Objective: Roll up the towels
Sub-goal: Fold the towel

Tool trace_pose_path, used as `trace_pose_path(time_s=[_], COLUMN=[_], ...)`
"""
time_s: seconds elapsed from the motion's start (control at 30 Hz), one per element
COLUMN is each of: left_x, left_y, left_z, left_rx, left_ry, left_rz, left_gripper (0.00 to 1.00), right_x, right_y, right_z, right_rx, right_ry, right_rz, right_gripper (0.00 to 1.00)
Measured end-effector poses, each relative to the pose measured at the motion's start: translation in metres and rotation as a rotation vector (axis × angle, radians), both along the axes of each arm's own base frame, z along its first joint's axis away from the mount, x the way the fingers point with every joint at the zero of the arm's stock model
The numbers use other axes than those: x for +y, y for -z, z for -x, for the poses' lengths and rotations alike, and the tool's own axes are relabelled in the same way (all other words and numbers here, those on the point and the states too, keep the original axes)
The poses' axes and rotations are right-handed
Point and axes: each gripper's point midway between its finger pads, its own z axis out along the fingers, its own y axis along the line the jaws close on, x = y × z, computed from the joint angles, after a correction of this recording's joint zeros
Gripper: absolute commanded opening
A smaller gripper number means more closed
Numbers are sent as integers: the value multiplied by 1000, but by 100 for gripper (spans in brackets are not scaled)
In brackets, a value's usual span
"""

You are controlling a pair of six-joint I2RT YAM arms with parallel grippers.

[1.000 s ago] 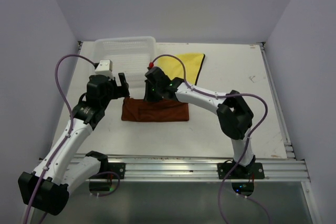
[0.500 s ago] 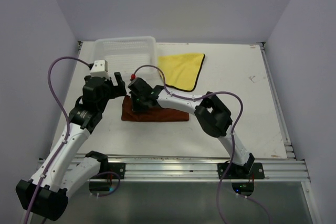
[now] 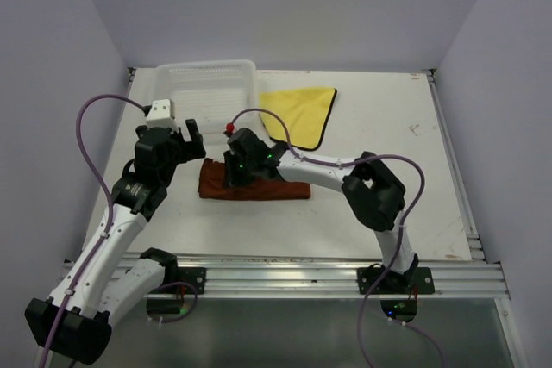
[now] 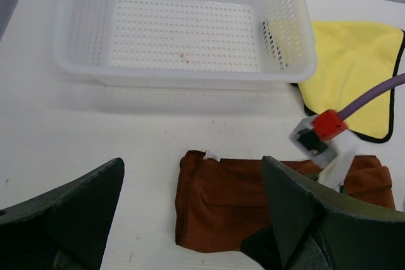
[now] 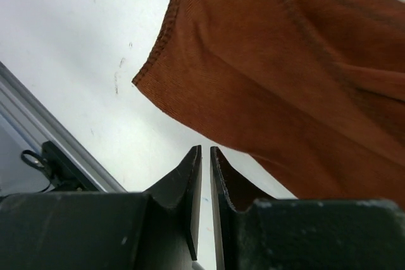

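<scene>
Overlapping the rust-brown towel (image 3: 291, 190), the right hand (image 5: 205, 152) hides its middle.

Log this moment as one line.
brown towel: folded | left tool: open, near it | right tool: shut, over it | yellow towel: flat

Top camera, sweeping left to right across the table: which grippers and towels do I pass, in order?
Left gripper → right gripper → yellow towel. The rust-brown towel spans under the right gripper, so it is left out of the order.
</scene>
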Motion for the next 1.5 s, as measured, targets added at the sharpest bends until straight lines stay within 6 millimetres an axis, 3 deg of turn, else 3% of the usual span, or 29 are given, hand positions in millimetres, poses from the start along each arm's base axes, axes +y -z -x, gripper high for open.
trace_pose_path(time_s=[0.07, 0.2, 0.3, 0.4, 0.53, 0.8, 0.93, 1.13, 1.33, 1.37, 1.5], left_x=[0, -5, -20, -43, -83, -187, -221, -259, -281, -284, -291], left_y=[0, -2, 2, 13, 24, 21, 37, 62, 78, 80, 87], left_z=[0, -2, -6, -16, -30, -52, -61, -73, -79, -79, -81], left_rx=[-1, -10, 2, 66, 145, 182, 220, 262, 282, 285, 292], left_ry=[0, 25, 97, 185, 306, 534, 594, 663, 713, 721, 746], left_rz=[0, 9, 17, 12, -15, -123, -181, -246, -281, -285, -295], left_gripper=[93, 92, 90, 90, 89, 79, 73, 68, 66, 65, 64], right_x=[-17, -74, -121, -164, -202, -265, -275, -267, -262, -261, -256], right_y=[-16, -59, -89, -101, -82, -3, 19, 15, 35, 39, 45], right_z=[-11, -44, -66, -70, -50, -6, 6, -3, -6, -6, -8], right_rx=[-8, -57, -111, -145, -118, 58, 114, 99, 147, 156, 174], right_ry=[32, 152, 249, 330, 385, 545, 587, 601, 614, 613, 612], right_rz=[-27, -91, -130, -134, -95, -29, -27, -111, -118, -117, -139], right_gripper=[17, 22, 24, 30, 38, 43, 46, 46, 44, 43, 22])
